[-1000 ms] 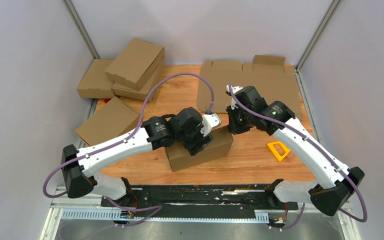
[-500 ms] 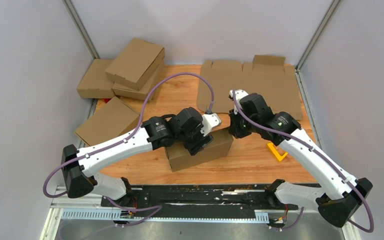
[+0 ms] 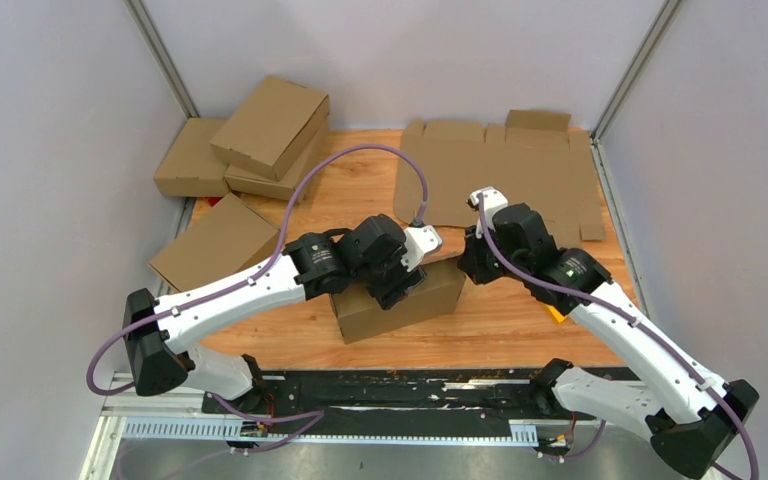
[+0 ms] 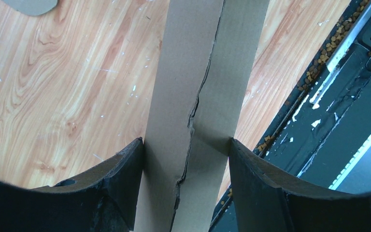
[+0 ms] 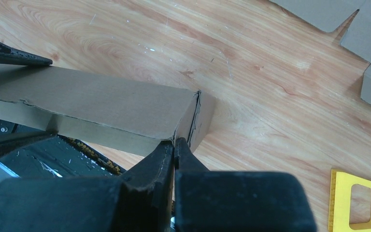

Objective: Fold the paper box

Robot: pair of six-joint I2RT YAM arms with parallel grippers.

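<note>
Left hand (image 4: 186, 150) still pinches the paper box (image 3: 400, 305); right hand (image 5: 174, 145), pressed together, dropped to its corner.

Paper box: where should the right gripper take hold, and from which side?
Probably across the paper box near its right end, from above: the long sides are flat and parallel, and the left gripper spans them at mid-length. The right gripper, shut at that end corner, must open first.

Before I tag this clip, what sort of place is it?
Probably a lab test cell, not a home: plain grey walls with metal corner posts, a wooden table and a pile of cardboard boxes.
</note>
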